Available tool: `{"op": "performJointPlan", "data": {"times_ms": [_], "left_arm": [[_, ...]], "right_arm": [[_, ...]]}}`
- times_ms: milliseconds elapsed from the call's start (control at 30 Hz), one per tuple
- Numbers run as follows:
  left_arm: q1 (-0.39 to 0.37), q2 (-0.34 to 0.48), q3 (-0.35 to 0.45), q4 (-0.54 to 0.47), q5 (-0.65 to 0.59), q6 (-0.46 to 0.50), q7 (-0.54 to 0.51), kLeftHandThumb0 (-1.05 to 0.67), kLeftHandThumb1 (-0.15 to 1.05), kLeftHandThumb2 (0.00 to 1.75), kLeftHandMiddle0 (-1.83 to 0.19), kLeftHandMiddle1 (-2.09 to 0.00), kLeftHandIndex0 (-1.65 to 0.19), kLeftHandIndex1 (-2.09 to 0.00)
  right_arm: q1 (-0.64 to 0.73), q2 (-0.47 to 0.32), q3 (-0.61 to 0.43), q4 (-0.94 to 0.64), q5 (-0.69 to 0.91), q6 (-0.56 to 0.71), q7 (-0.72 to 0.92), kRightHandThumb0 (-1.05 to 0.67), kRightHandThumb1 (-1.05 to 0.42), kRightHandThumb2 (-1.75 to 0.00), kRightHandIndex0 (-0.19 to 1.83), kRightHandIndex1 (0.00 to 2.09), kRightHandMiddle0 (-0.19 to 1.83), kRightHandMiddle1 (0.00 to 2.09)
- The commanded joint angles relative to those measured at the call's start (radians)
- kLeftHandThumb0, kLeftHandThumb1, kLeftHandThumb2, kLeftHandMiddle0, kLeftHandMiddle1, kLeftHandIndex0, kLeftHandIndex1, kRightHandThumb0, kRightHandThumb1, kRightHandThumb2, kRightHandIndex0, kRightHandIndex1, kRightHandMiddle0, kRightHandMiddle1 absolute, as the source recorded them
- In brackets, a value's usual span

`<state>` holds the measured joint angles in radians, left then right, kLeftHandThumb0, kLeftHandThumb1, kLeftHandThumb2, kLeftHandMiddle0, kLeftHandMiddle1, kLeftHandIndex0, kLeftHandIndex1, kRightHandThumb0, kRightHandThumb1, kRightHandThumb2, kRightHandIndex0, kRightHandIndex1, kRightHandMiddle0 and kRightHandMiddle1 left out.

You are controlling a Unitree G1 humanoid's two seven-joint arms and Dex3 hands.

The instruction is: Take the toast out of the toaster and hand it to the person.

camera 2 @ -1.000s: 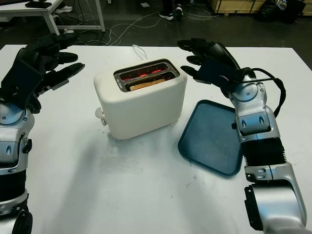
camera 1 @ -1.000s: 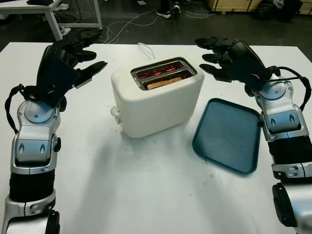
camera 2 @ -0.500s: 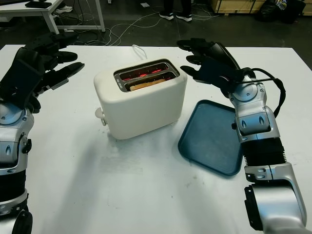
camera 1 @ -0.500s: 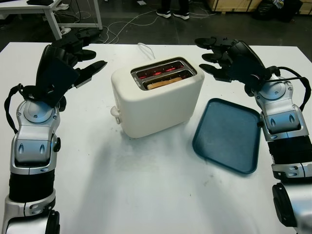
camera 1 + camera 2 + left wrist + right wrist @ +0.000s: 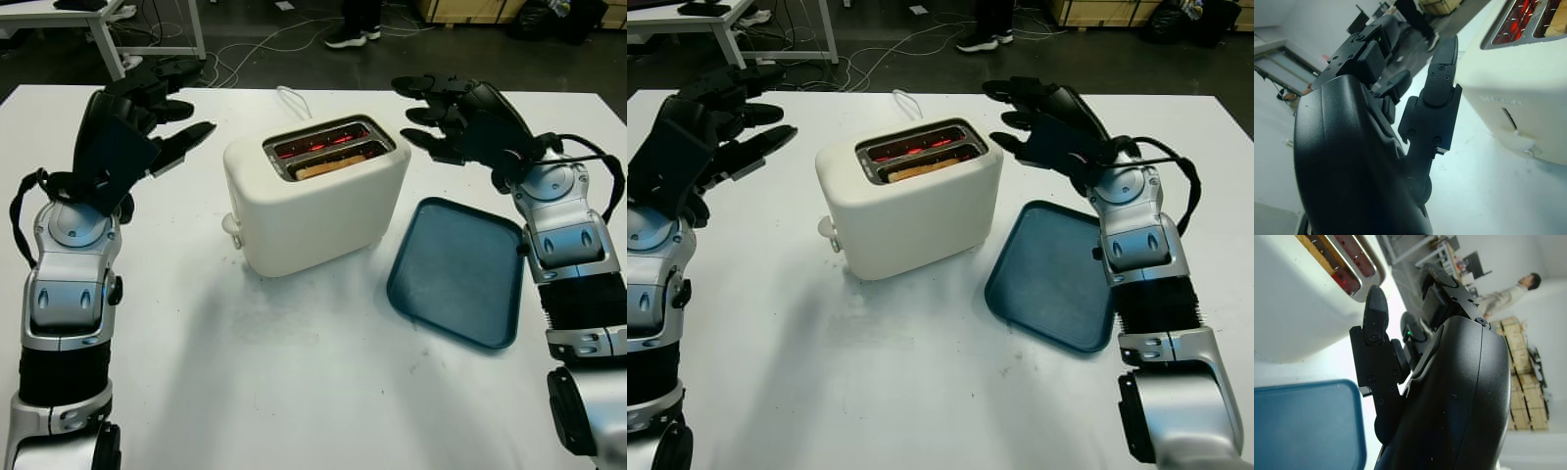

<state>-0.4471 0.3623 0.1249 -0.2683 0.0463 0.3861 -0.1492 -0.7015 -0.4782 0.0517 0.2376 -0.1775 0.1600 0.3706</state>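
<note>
— What's the room like from where you sit?

— Dark floor beyond the white worktop (image 5: 294,392), with cables trailing across it, a pale table leg (image 5: 106,39) at the far left and a person's shoes (image 5: 345,37) at the far edge of the head view. In the right wrist view I can also see a person (image 5: 1498,296) standing off in the background near stacked boxes.

— Start on the left for me.

— My left hand (image 5: 137,122) is raised above the worktop, left of the toaster and clear of it. It is released and carries nothing.

— And the middle?

— That's the cream toaster (image 5: 318,196), standing on the worktop with its lever knob (image 5: 231,223) facing the near left. Both slots glow red inside. The toast (image 5: 333,166) sits down in the nearer slot, only its top edge showing at the slot mouth. A white cord (image 5: 290,98) runs off behind the toaster.

— What's to the right?

— A dark blue tray (image 5: 456,269) lies flat on the worktop just beside the toaster's right side. Above and behind it, my right hand (image 5: 460,117) hangs in the air near the toaster's far right corner, not touching it. It is also released, nothing in it.
</note>
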Motion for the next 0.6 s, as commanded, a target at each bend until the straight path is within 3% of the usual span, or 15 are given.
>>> {"op": "performJointPlan", "data": {"times_ms": [0, 567], "left_arm": [[-0.014, 0.006, -0.007, 0.003, 0.007, -0.006, -0.002, -0.38, 0.92, 0.02, -0.25, -0.86, -0.51, -0.24], [-0.017, 0.008, -0.009, 0.003, 0.009, 0.0, 0.0, -0.38, 0.92, 0.02, -0.23, -0.87, -0.5, -0.26]], "right_arm": [[0.001, -0.01, 0.002, 0.009, -0.006, -0.029, 0.0, -0.32, -0.92, -0.34, 0.54, 0.0, 0.49, 0.0], [-0.004, -0.009, 0.004, 0.021, -0.004, -0.039, 0.002, -0.32, -0.92, -0.34, 0.55, 0.0, 0.5, 0.0]]}}
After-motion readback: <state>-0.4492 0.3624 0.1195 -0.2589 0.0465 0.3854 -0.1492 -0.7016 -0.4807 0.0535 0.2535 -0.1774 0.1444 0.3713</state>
